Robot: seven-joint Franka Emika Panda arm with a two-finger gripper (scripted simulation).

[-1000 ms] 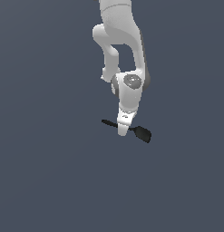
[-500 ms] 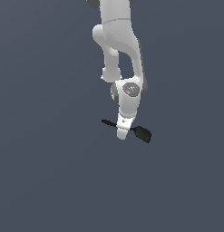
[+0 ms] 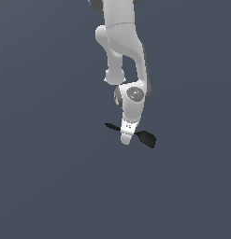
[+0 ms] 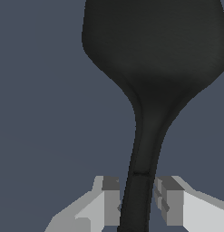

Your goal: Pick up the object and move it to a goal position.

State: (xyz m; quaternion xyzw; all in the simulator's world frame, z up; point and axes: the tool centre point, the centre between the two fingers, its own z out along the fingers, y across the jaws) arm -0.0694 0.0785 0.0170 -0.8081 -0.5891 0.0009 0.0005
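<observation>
The object is a small black spatula with a thin handle and a wider angular head. In the exterior view it lies crosswise under my gripper, its handle tip to the exterior view's left and its head to the right. In the wrist view the spatula fills the frame, and its handle runs between my two fingers. Both pads sit tight against the handle, so my gripper is shut on it. I cannot tell whether the spatula rests on the ground or hangs just above it.
The white arm comes down from the top of the exterior view. Plain dark grey-blue ground surrounds the spatula on all sides. No goal marker shows.
My wrist has come down a little toward the spatula over the last second. The spatula stays in about the same place.
</observation>
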